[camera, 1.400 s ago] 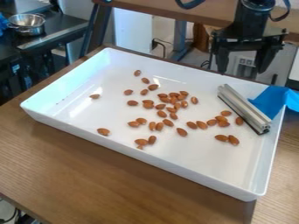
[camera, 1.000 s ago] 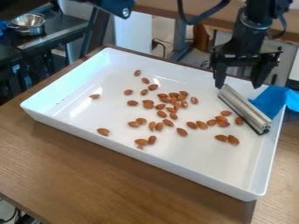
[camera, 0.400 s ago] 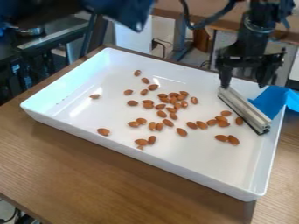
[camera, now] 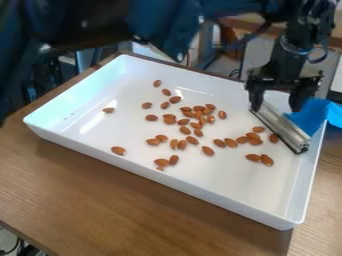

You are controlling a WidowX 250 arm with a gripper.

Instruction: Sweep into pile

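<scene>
The black gripper [camera: 274, 106] hangs at the upper right over the tray's far right corner, its two fingers apart. One finger is at each side of the upper end of the grey metal bar sweeper [camera: 282, 125]. That bar leans along the tray's right side, with blue material [camera: 311, 114] beside it. Brown almonds [camera: 200, 114] lie scattered over the middle and right of the white tray [camera: 167, 182], densest around the centre. A lone almond [camera: 118, 150] rests near the left front wall and another at the left.
Blurred dark arm parts [camera: 113, 22] cross the top and upper left of the view, above the tray's far side. The wooden table [camera: 120, 200] runs along the tray's front and left. Behind are a dark counter and table legs.
The gripper has come down and forward onto the bar's upper end, still with its fingers apart. Dark arm parts have spread across the top left. Almonds, bar and tray have kept their places.
</scene>
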